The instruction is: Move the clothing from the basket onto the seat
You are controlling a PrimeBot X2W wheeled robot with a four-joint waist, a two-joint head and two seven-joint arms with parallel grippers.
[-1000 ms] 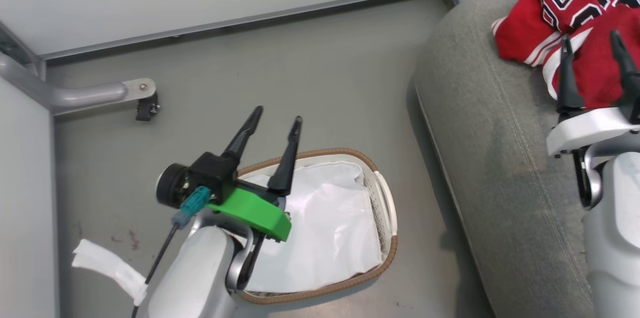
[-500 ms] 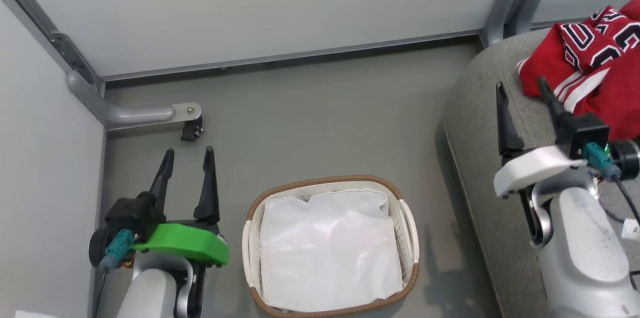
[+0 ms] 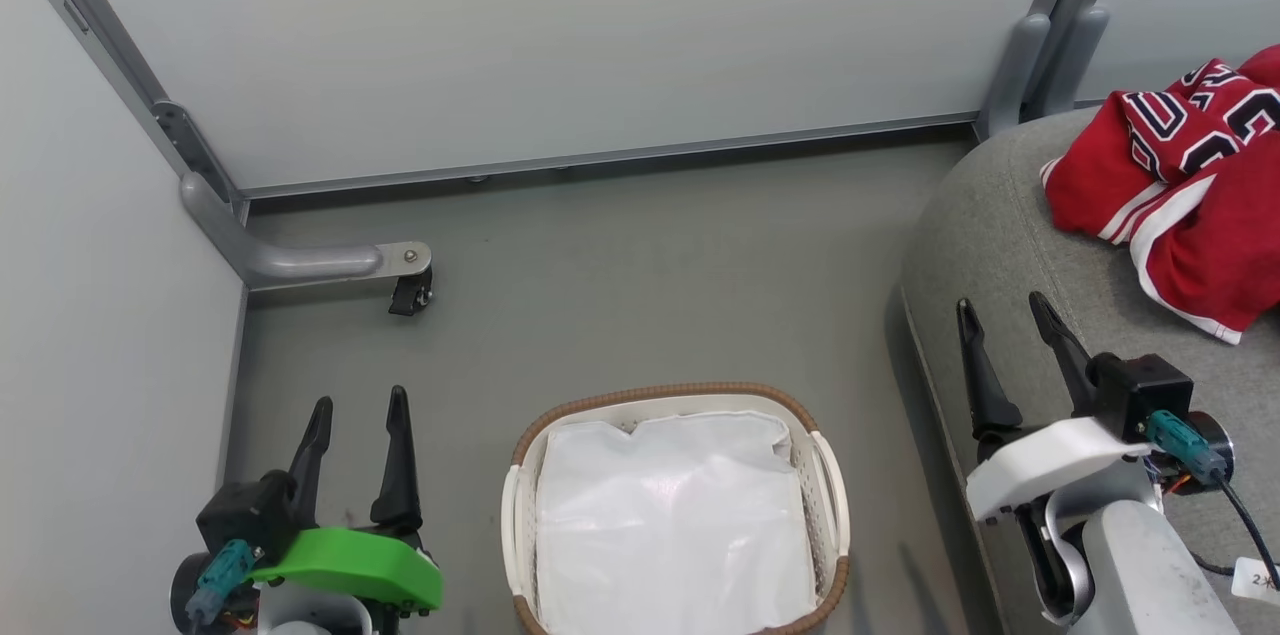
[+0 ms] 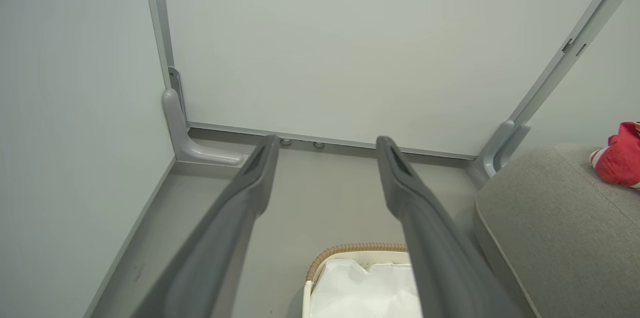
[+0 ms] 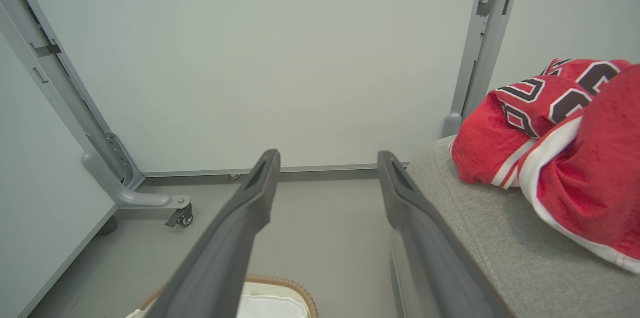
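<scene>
Grey floor (image 3: 650, 265) sits mid-frame, and the soft, light clothing (image 3: 1170, 185) at upper right looks easy to pinch by a fold, with left gripper (image 3: 360, 397) and right gripper (image 3: 1000, 301) both spread, empty.

red clothing (image 3: 1190, 185) – white trim, grey seat (image 3: 1000, 235), white basket (image 3: 828, 475) – brown rim

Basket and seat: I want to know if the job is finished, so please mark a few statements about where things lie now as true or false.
1. The basket holds nothing but its white liner. True.
2. The red clothing hangs over the basket's rim. False: it lies on the grey seat.
3. The right tool is shut on a garment. False: it is open, holds nothing and is clear of the clothing.
4. The left tool is open, to the left of the basket in the head view. True.
</scene>
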